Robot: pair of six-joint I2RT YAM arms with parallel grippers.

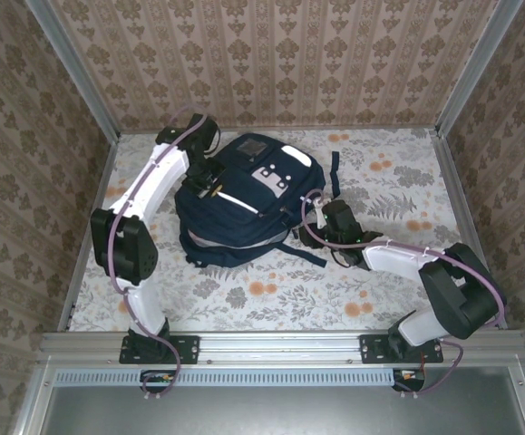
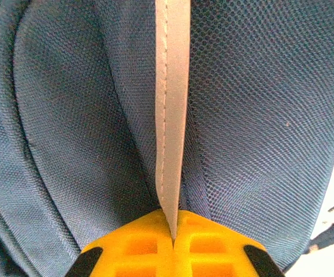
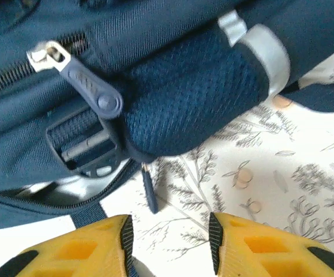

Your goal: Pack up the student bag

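My left tool [image 2: 173,238] is pressed together, pinching the white stripe [image 2: 172,104] of the student bag [image 1: 235,213], which lies mid-way across the worktop [image 1: 380,299]. My right tool [image 3: 169,245] is spread above the worktop, near the bag's zipper pull [image 3: 89,86].

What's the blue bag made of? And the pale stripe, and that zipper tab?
The student bag looks like woven navy fabric, with the weave showing and mesh in places. Its stripe seems to be smooth, pale reflective tape, stitched along one edge. The zipper tab looks like matte, ridged rubber or plastic, on a silvery, metal-looking slider.
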